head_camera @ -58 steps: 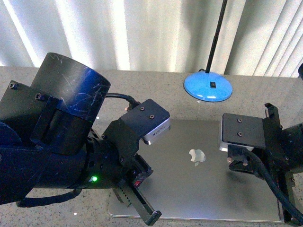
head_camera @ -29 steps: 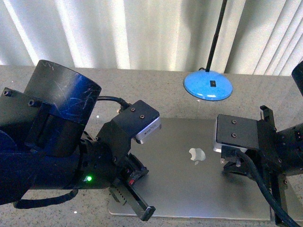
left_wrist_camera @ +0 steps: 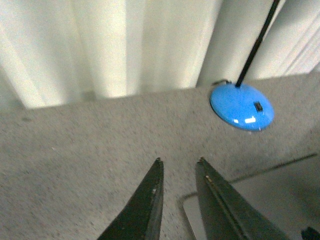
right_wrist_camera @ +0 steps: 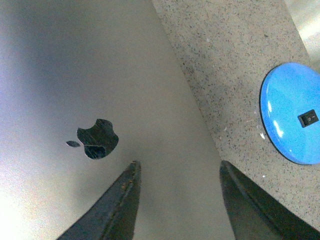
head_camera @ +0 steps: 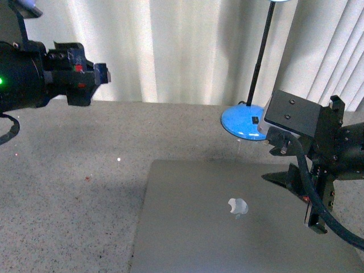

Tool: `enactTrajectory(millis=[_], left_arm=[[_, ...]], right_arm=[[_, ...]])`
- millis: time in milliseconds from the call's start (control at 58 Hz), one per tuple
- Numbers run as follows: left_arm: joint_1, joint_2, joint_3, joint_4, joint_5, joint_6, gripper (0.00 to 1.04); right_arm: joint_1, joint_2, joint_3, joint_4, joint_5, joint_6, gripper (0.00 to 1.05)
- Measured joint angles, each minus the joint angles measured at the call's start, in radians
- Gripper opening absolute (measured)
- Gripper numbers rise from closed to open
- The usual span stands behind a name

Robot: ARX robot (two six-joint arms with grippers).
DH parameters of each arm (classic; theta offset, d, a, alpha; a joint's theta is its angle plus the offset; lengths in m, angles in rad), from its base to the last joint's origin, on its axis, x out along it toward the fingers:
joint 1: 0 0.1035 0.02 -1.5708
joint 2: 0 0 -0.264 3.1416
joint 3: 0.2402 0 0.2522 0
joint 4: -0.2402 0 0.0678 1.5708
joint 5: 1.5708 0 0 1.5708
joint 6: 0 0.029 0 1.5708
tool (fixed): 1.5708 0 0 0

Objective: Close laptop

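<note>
The silver-grey laptop (head_camera: 193, 227) lies shut and flat on the speckled table, lid up, with its pale apple logo (head_camera: 238, 206) showing. My left gripper (head_camera: 105, 74) is open and empty, raised high at the far left, well away from the laptop. In the left wrist view its tips (left_wrist_camera: 179, 161) hang over bare table beside a corner of the laptop (left_wrist_camera: 270, 200). My right gripper (head_camera: 315, 222) is open and points down above the laptop's right side. In the right wrist view (right_wrist_camera: 178, 163) it hovers over the lid (right_wrist_camera: 75, 75) near the logo (right_wrist_camera: 96, 138), holding nothing.
A lamp with a blue round base (head_camera: 243, 121) and a thin black stem stands behind the laptop; it also shows in the left wrist view (left_wrist_camera: 242, 106) and the right wrist view (right_wrist_camera: 292, 112). Pale curtains (head_camera: 170, 45) hang behind the table.
My left arm has lifted off the laptop's left side and swung up to the far left. My right gripper has risen and drawn back to the right. The lid still lies shut.
</note>
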Motion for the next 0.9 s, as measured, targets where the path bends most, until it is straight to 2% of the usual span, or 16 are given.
enactTrajectory(millis=[52,86,121,138,155,190,207,224,259,276,310,345,414,534,828,897], left_arm=[[-0.001,0.005,-0.005,-0.001,0.002,-0.014,0.41],[-0.004,0.012,-0.010,-0.003,0.006,-0.019,0.47],[-0.007,0.019,-0.013,-0.005,0.008,-0.023,0.52],[-0.008,0.021,-0.014,-0.005,0.008,-0.024,0.54],[-0.011,0.026,-0.015,-0.005,0.011,-0.026,0.59],[-0.019,0.029,-0.020,0.009,-0.014,-0.021,0.63],[-0.024,0.031,-0.025,0.029,-0.039,-0.013,0.61],[-0.031,0.032,-0.039,0.089,-0.109,-0.004,0.58],[-0.034,0.034,-0.067,0.187,-0.195,0.011,0.53],[-0.031,0.032,-0.099,0.266,-0.284,0.020,0.47],[-0.022,0.018,-0.136,0.327,-0.359,0.029,0.42],[-0.011,-0.005,-0.171,0.365,-0.389,0.034,0.37],[0.016,-0.071,-0.240,0.392,-0.386,0.040,0.24],[0.050,-0.170,-0.343,0.395,-0.354,0.045,0.03],[0.117,-0.408,-0.515,0.323,-0.286,0.054,0.04],[0.129,-0.463,-0.544,0.294,-0.275,0.054,0.04]], right_arm=[[0.001,0.000,0.000,0.000,0.000,0.002,0.57],[0.010,0.013,-0.016,0.068,0.057,0.052,0.58],[0.019,0.028,-0.049,0.177,0.132,0.104,0.55],[0.027,0.051,-0.094,0.338,0.240,0.189,0.51],[0.031,0.067,-0.121,0.426,0.296,0.244,0.48],[0.031,0.083,-0.166,0.528,0.361,0.324,0.43],[0.027,0.087,-0.197,0.587,0.377,0.349,0.39],[0.025,0.088,-0.212,0.614,0.409,0.375,0.38],[0.015,0.083,-0.279,0.743,0.480,0.509,0.30],[0.010,0.070,-0.306,0.801,0.502,0.543,0.26],[0.001,0.045,-0.344,0.889,0.525,0.628,0.20],[-0.009,0.011,-0.383,0.979,0.532,0.681,0.15],[-0.031,-0.084,-0.458,1.133,0.530,0.805,0.03],[-0.048,-0.215,-0.547,1.139,0.504,0.885,0.03],[-0.094,-0.482,-0.693,0.993,0.460,0.917,0.03],[-0.131,-0.549,-0.716,0.946,0.404,0.917,0.03]])
